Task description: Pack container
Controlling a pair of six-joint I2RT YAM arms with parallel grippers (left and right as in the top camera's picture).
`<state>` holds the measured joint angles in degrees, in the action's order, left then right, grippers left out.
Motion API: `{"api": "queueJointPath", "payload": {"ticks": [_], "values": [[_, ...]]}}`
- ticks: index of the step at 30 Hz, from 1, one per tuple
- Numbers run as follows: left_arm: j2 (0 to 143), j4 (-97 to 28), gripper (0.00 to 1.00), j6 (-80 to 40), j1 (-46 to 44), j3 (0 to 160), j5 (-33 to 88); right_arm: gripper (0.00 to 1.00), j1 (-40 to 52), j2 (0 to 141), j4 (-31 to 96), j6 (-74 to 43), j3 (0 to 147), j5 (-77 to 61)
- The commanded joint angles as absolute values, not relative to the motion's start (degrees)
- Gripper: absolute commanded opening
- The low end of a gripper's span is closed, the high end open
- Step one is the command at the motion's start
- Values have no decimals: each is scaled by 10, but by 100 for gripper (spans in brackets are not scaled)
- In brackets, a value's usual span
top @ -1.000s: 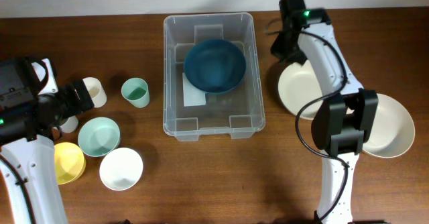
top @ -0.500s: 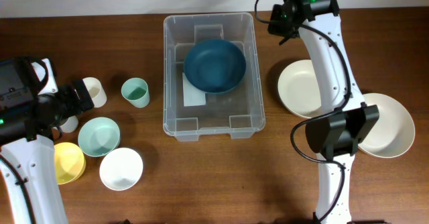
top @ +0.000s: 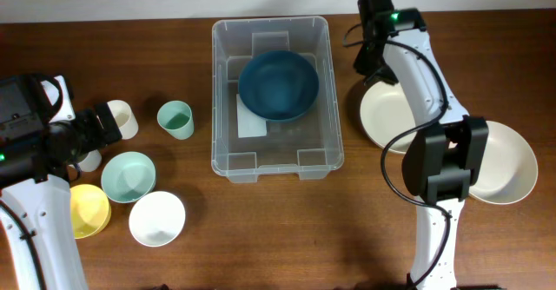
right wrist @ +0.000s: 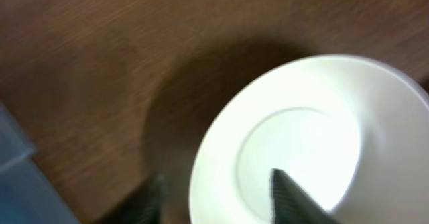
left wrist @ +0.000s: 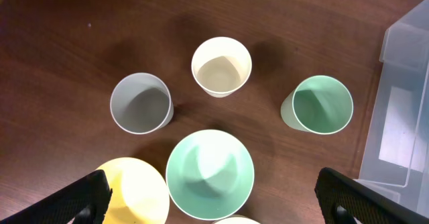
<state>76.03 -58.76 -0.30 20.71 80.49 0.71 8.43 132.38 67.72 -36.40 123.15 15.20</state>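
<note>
Container [top: 313, 142] sits mid-counter [top: 486, 255], dark blue bowl [top: 278, 84] inside toward its far end. Left end effector [left wrist: 211, 177] spread wide above the cups [left wrist: 221, 66], empty. Right end effector [right wrist: 218, 184], blurred, seemingly parted astride cream bowl [right wrist: 301, 137] rim, right of container.

I saw the large clear plastic rectangular bin [left wrist: 405, 43] cut off at the left wrist view's edge; my right wrist view was blurred.
</note>
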Motion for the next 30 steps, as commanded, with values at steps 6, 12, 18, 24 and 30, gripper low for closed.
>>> {"api": "queueJointPath", "payload": {"ticks": [6,12,18,24,30], "values": [[758,-588,100,-9,210,811,14,66,85,1316,610,-371,1162,161],[758,-588,100,-9,210,811,14,68,85,1316,589,-377,1139,162],[758,-588,100,-9,210,811,14,68,86,1316,579,-400,1115,161],[758,-588,100,-9,210,811,14,68,86,1316,572,-417,1082,162],[758,-588,100,-9,210,812,14,64,86,1316,566,-425,1065,161]]}}
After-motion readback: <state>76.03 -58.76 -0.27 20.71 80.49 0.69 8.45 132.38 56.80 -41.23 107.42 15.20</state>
